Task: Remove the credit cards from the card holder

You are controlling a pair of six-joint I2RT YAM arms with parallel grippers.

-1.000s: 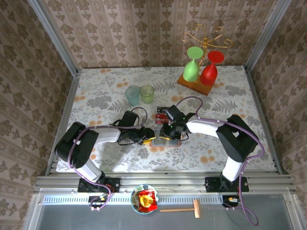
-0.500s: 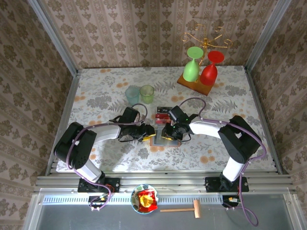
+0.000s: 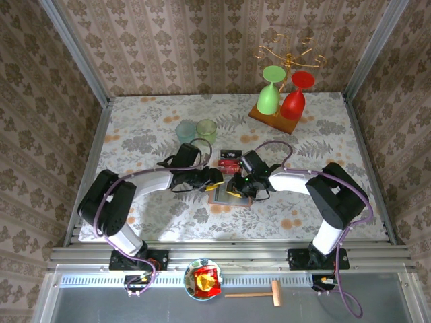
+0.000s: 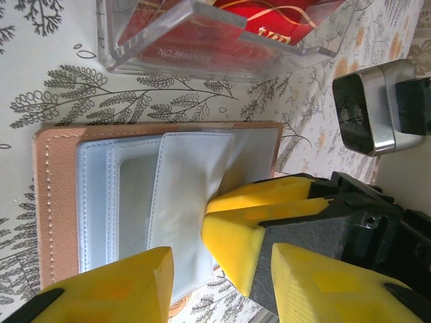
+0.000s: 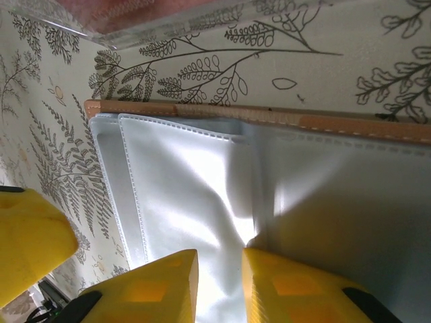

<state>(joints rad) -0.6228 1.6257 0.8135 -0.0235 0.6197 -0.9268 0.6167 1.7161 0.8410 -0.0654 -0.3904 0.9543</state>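
Observation:
The card holder [image 3: 226, 194] lies open on the table, tan edge [image 4: 57, 202] outside and pale grey-blue pockets [image 5: 182, 195] inside. Just behind it, red credit cards [image 4: 269, 15] sit in a clear plastic case [image 3: 229, 162]. My right gripper [image 3: 240, 186] is over the holder, its yellow fingers [image 5: 296, 289] nearly together with nothing pinched between them. My left gripper [image 3: 214, 179] hovers at the holder's left end. Its fingers [image 4: 114, 289] stand apart and hold nothing, and the right gripper's fingertip [image 4: 236, 232] shows between them.
Two translucent cups [image 3: 186, 132] [image 3: 207, 131] stand behind the left arm. A wooden board [image 3: 273, 118] with a green goblet [image 3: 269, 94] and a red goblet [image 3: 295, 99] is at the back right. A bowl with a snack packet [image 3: 204, 280] and a wooden mallet [image 3: 259, 293] lie below the table's front rail.
My left gripper has moved right and farther back, up to the card holder's left end. The right gripper has stayed almost still over the holder.

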